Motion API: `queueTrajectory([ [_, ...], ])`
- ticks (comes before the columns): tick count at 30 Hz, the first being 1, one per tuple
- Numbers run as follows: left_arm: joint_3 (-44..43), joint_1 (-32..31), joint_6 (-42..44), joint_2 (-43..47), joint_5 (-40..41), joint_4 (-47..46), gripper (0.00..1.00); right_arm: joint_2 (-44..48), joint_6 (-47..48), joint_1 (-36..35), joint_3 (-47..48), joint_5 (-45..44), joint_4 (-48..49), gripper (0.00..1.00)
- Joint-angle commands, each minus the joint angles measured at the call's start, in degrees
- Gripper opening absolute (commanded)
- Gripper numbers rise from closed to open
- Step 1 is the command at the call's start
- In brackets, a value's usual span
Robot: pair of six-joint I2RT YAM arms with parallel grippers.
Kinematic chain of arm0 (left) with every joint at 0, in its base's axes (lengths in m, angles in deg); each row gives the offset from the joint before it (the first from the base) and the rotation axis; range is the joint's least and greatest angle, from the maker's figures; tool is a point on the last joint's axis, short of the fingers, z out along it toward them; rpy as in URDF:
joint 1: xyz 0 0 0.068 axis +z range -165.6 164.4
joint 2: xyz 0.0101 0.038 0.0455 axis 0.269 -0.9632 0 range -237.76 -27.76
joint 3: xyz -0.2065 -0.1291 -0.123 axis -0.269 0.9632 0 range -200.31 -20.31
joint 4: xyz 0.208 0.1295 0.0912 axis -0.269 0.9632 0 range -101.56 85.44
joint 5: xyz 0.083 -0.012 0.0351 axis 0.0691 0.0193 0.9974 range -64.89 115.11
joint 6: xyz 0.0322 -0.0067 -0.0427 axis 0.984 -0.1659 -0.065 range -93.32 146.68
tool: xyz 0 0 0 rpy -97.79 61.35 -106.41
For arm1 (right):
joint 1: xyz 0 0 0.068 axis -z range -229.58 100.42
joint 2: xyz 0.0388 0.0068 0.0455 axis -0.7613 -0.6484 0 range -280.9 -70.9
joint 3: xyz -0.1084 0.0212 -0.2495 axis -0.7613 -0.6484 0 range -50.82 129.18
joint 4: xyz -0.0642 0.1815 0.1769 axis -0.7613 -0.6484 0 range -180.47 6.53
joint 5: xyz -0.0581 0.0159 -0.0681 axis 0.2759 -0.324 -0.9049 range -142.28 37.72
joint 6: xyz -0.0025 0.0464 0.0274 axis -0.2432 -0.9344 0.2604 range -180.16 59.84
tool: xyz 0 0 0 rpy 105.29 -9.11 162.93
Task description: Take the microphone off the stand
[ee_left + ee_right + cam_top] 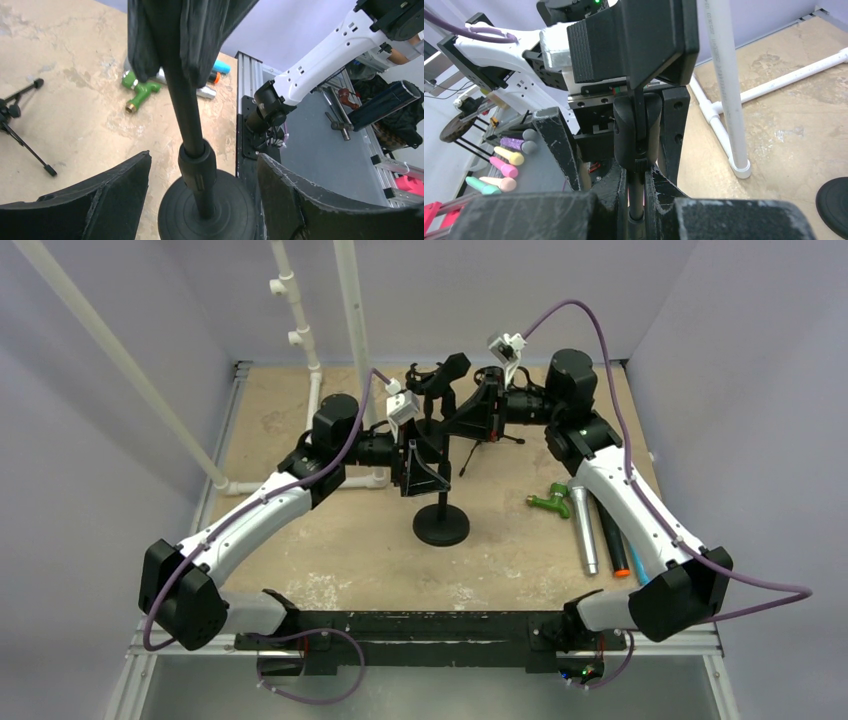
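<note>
so the left gripper is released, jaws either side of the stand pole; right gripper is clenched on its thin upper rod, near the microphone

Two robot arms, one at the left and one at the right of the top view

One microphone stand with a round base, at centre

One small tripod, just above centre

At centre right: one green hose nozzle, one silver cylinder, one black cylinder with an orange end

Three white PVC pipes rising at upper left
</note>
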Motion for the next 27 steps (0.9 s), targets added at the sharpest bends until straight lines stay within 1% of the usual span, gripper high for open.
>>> queueTrajectory([
  [1, 2.7, 0.2, -2.3, 2.1, -1.7, -5.5, 0.75, 2.5, -2.7, 0.8, 3.6, 1.4, 4.0, 0.00],
  [4, 5.1, 0.1, -4.7, 1.6, -1.7, -9.5, 0.75, 2.2, -4.8, 1.2, 4.0, 1.6, 6.1, 0.00],
  [8, 7.1, 0.0, -7.5, 0.5, -2.1, -15.1, 0.70, 2.1, -10.5, 2.3, 2.9, 2.1, 12.6, 0.00],
  [12, 7.4, -1.0, -8.5, -0.6, -2.3, -16.2, 0.67, 2.0, -19.2, 3.4, 0.5, 2.3, 24.0, 0.00],
  [14, 7.4, -1.6, -8.3, -0.9, -2.3, -16.2, 0.65, 2.0, -21.5, 3.8, -0.1, 2.3, 26.4, 0.00],
  [17, 7.6, -2.2, -8.2, -1.5, -2.1, -16.1, 0.61, 2.1, -21.8, 3.9, -0.2, 2.3, 26.8, 0.00],
  [22, 7.3, -2.3, -8.5, -2.1, -2.7, -16.1, 0.45, 2.5, -21.4, 4.3, -0.1, 2.2, 26.4, 0.00],
  [25, 7.3, -2.3, -8.2, -2.0, -3.0, -15.4, 0.35, 2.8, -19.1, 4.4, 0.4, 1.9, 23.9, 0.00],
  [27, 7.5, -2.3, -7.8, -1.6, -3.0, -14.8, 0.24, 3.0, -16.2, 4.4, 1.4, 1.4, 20.0, 0.00],
])
